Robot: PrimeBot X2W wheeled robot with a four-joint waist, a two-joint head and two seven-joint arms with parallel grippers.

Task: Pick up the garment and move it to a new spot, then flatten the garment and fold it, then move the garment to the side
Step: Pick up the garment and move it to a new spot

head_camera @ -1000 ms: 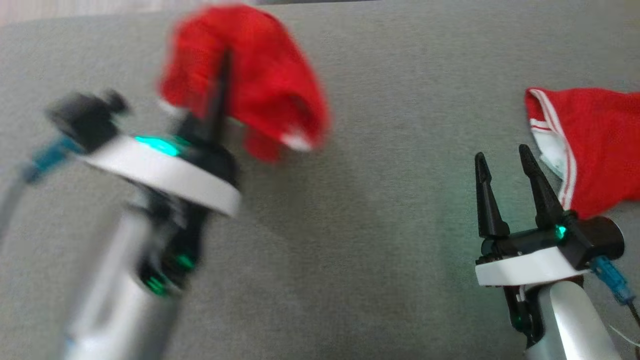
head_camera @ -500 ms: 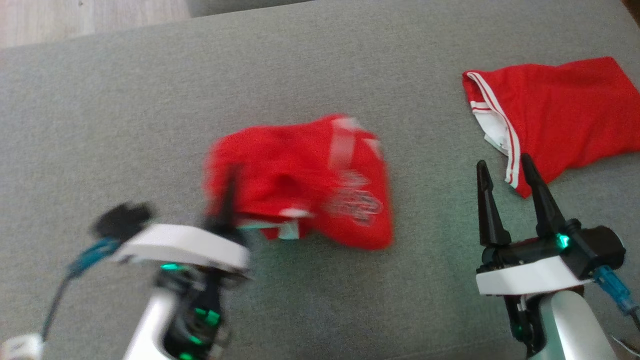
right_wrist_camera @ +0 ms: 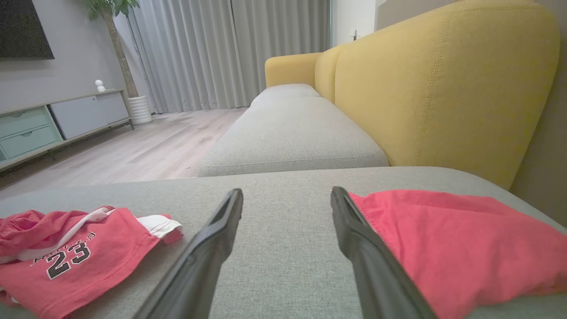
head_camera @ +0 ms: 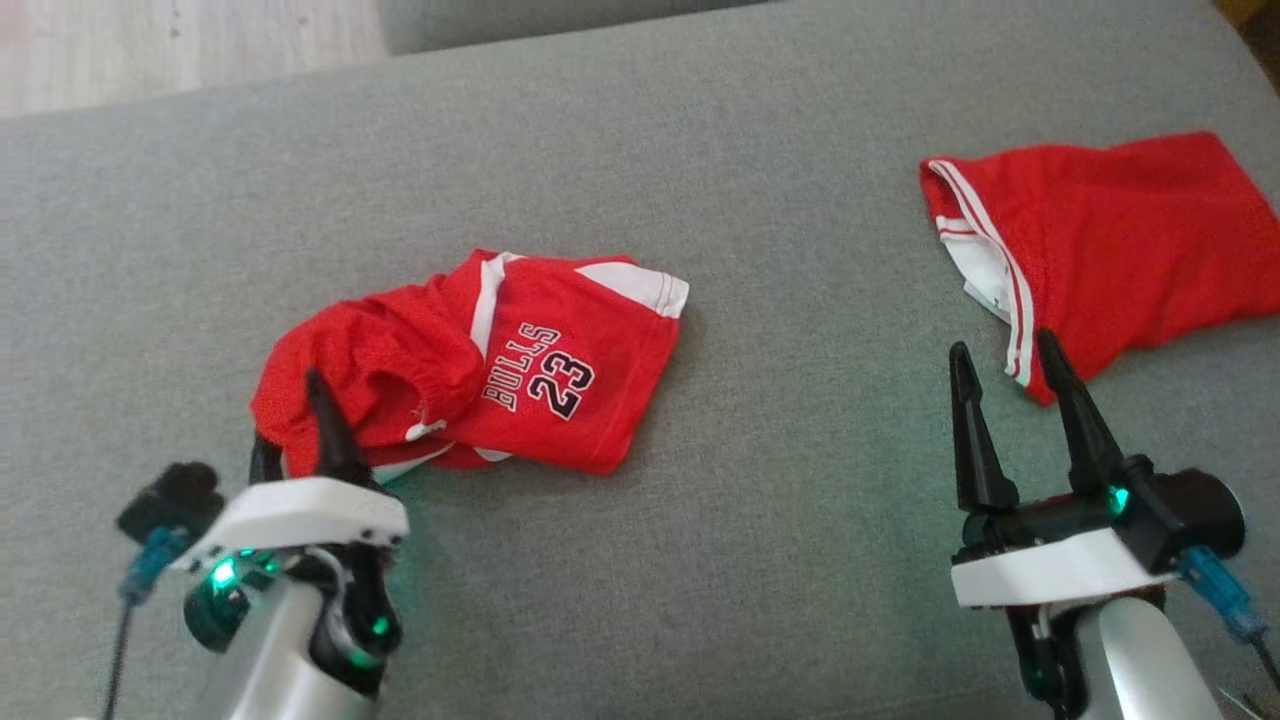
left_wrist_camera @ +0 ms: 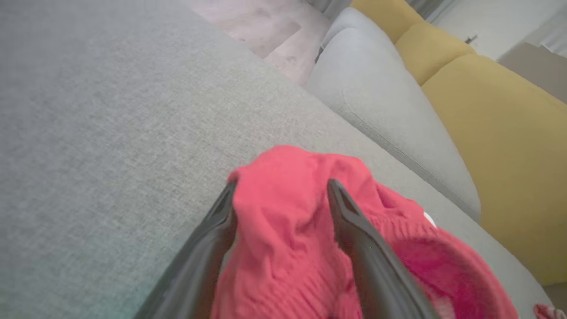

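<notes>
While the left tool [head_camera: 287, 408] gapes astride one end, the garment [head_camera: 560, 400] stretches forward-right.

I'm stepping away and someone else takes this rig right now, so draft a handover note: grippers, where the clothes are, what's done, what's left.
Left gripper: open, fingers either side of a bunched edge of the Bulls 23 garment, not clamped on it.
Right gripper: open and empty, over the grey cushion, just short of the second red garment.
Bulls 23 garment: lying mid-cushion, crumpled at its left end and not flat.
Done: the garment appears to be set down at its spot.
Left: flatten it, fold it, move it to the side.
</notes>
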